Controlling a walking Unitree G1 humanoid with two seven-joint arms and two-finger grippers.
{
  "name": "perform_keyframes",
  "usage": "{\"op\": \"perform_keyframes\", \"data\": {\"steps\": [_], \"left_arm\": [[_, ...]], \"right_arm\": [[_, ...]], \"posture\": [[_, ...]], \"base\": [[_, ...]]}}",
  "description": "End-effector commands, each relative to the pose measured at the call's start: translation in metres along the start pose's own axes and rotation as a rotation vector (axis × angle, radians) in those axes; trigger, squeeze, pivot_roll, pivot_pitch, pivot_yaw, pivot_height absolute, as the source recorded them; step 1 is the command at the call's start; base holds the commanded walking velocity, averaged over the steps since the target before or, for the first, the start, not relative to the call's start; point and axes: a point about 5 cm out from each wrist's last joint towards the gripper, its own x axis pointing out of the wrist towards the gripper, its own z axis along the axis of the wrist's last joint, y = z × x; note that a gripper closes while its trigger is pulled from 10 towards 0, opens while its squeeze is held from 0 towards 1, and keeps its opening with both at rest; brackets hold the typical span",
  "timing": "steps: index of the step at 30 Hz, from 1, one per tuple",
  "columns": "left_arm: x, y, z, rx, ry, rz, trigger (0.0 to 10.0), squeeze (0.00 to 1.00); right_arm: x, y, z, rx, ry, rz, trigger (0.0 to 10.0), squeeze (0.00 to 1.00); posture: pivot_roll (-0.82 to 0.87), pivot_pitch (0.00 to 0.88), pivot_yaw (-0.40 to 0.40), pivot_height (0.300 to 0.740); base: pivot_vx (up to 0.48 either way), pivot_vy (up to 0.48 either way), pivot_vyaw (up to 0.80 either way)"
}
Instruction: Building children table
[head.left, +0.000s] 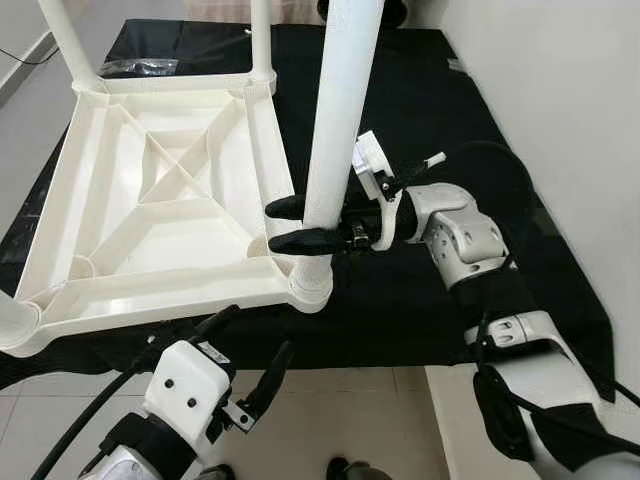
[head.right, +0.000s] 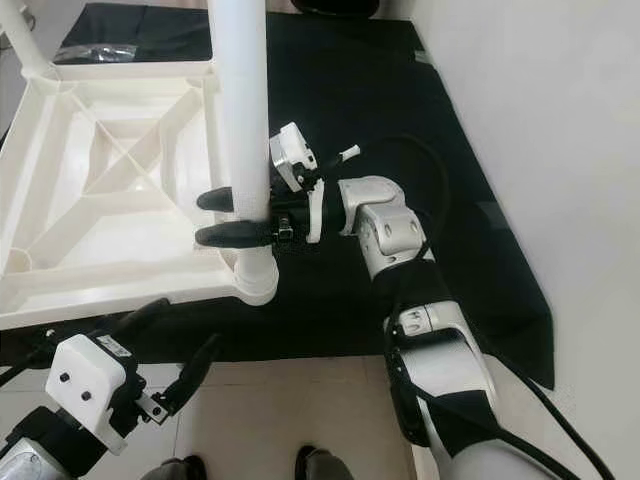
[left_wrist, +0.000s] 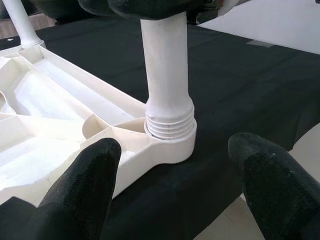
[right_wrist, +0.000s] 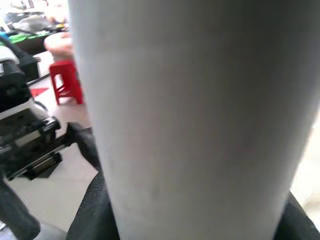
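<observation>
Right gripper (head.left: 290, 225) clasping upright white table leg (head.left: 338, 120) seated in corner socket of inverted tabletop (head.left: 150, 190); left gripper (head.left: 245, 350) spread open below.

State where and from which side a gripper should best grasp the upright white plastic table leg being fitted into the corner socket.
Probably the smooth round shaft of the white plastic table leg, above its threaded base, from the robot's right side: the upturned tabletop blocks the left.
</observation>
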Motion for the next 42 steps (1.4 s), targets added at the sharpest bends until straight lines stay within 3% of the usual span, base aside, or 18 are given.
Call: {"op": "perform_keyframes", "data": {"steps": [1,11,12,13,14,15,20,25,26,27,30,31,32,38,39,40,41,42], "left_arm": [[-0.002,-0.003,0.001,0.001,0.008,-0.004,10.0,0.0],[-0.003,-0.003,0.002,0.003,0.009,-0.001,10.0,0.0],[-0.003,-0.002,0.002,0.004,0.01,-0.001,10.0,0.0],[-0.004,-0.001,0.001,0.005,0.01,-0.001,10.0,0.0],[-0.004,-0.001,0.001,0.005,0.01,-0.001,10.0,0.0],[-0.003,0.0,0.0,0.007,0.011,-0.002,10.0,0.0],[-0.001,0.001,-0.003,0.007,0.014,-0.006,10.0,0.0],[0.003,0.003,-0.007,0.011,0.013,-0.007,10.0,0.0],[0.003,0.003,-0.007,0.014,0.012,-0.004,10.0,0.0],[0.003,0.004,-0.007,0.016,0.011,-0.001,10.0,0.0],[0.003,0.004,-0.007,0.017,0.01,0.0,10.0,0.0],[0.004,0.004,-0.006,0.019,0.007,0.002,10.0,0.0],[0.004,0.004,-0.006,0.019,0.007,0.002,10.0,0.0],[0.003,0.002,-0.005,0.016,0.0,-0.001,10.0,0.0],[0.003,0.001,-0.004,0.015,-0.001,-0.001,10.0,0.0],[0.003,0.001,-0.004,0.015,-0.001,-0.001,10.0,0.0],[0.002,0.0,-0.004,0.014,-0.001,-0.001,10.0,0.0],[0.002,0.0,-0.004,0.014,-0.001,-0.001,10.0,0.0]], "right_arm": [[0.002,0.002,-0.007,0.024,0.005,0.028,0.0,0.0],[-0.013,0.003,-0.039,0.019,0.161,-0.456,0.0,0.0],[-0.02,0.001,-0.048,0.034,0.206,-0.885,0.0,0.0],[-0.019,0.022,-0.061,0.107,0.232,-1.096,0.0,0.0],[-0.019,0.022,-0.061,0.107,0.232,-1.096,0.0,0.0],[-0.019,0.042,-0.067,0.157,0.25,-1.246,0.0,0.0],[-0.015,0.054,-0.071,0.187,0.237,-1.329,0.0,0.0],[-0.01,0.034,-0.061,0.131,0.202,-1.343,0.0,0.0],[-0.009,0.031,-0.057,0.103,0.208,-1.338,3.5,0.0],[-0.009,0.029,-0.053,0.089,0.203,-1.313,10.0,0.0],[-0.007,0.031,-0.05,0.087,0.205,-1.315,10.0,0.0],[-0.003,0.027,-0.037,0.09,0.112,-1.182,10.0,1.0],[-0.003,0.027,-0.037,0.09,0.112,-1.182,10.0,1.0],[-0.011,0.015,-0.002,-0.041,-0.024,-0.746,10.0,1.0],[-0.013,0.014,0.001,-0.079,-0.012,-0.662,10.0,0.19],[-0.013,0.014,0.001,-0.079,-0.012,-0.662,10.0,0.19],[-0.014,0.012,0.003,-0.118,0.009,-0.607,10.0,0.0],[-0.014,0.012,0.003,-0.118,0.009,-0.607,10.0,0.0]], "posture": [[0.1,0.263,-0.111,0.74],[0.09,0.267,-0.139,0.74],[0.08,0.269,-0.139,0.74],[0.07,0.267,-0.132,0.74],[0.07,0.267,-0.132,0.74],[0.07,0.263,-0.122,0.74],[0.07,0.228,-0.114,0.74],[0.07,0.215,-0.117,0.74],[0.07,0.215,-0.118,0.74],[0.07,0.215,-0.119,0.74],[0.07,0.215,-0.119,0.74],[0.07,0.218,-0.124,0.74],[0.07,0.218,-0.124,0.74],[0.08,0.228,-0.132,0.74],[0.09,0.234,-0.134,0.74],[0.09,0.234,-0.134,0.74],[0.09,0.236,-0.136,0.74],[0.09,0.236,-0.136,0.74]], "base": [[0.0,0.0,0.0],[0.0,0.0,0.0],[0.0,0.0,0.0],[0.0,0.0,0.0],[0.0,0.0,0.0],[0.0,0.0,0.0],[0.0,0.0,0.0],[0.0,0.0,0.0],[0.0,0.0,0.0],[0.0,0.0,0.0],[0.0,0.0,0.0],[0.0,0.0,0.0],[0.0,0.0,0.0],[0.0,0.0,0.0],[0.0,0.0,0.0],[0.0,0.0,0.0],[0.0,0.0,0.0],[0.0,0.0,0.0]]}}
